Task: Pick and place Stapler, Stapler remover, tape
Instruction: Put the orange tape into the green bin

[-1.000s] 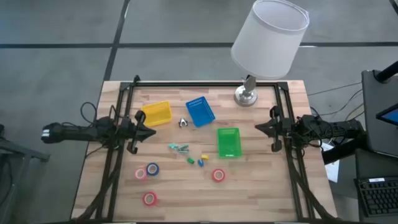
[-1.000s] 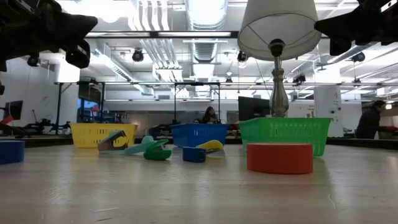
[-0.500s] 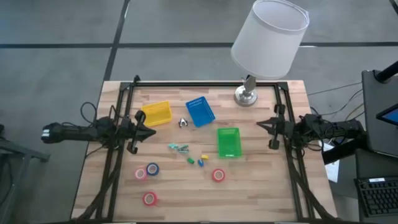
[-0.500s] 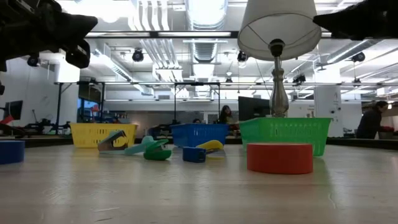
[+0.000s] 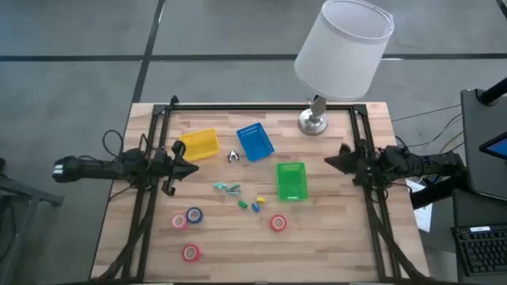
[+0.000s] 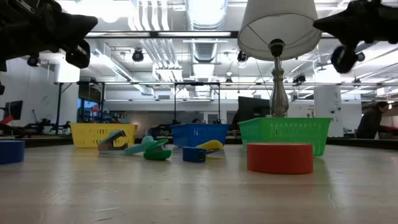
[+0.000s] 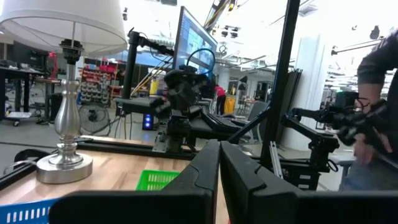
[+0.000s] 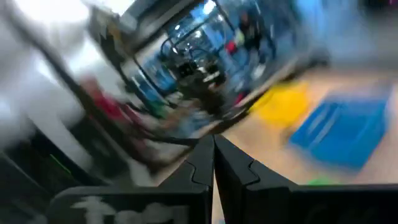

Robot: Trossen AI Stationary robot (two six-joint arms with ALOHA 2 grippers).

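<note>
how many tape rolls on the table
4, all on the near half. A pink roll touches a blue roll at near left, a red roll lies nearer the front edge, and another red roll sits before the green tray.

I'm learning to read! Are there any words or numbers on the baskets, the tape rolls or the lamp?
No text can be read anywhere.
Blue basket: pale marks on it, too small to read.
Yellow basket, green basket, tape rolls and lamp: no writing shows.
</note>
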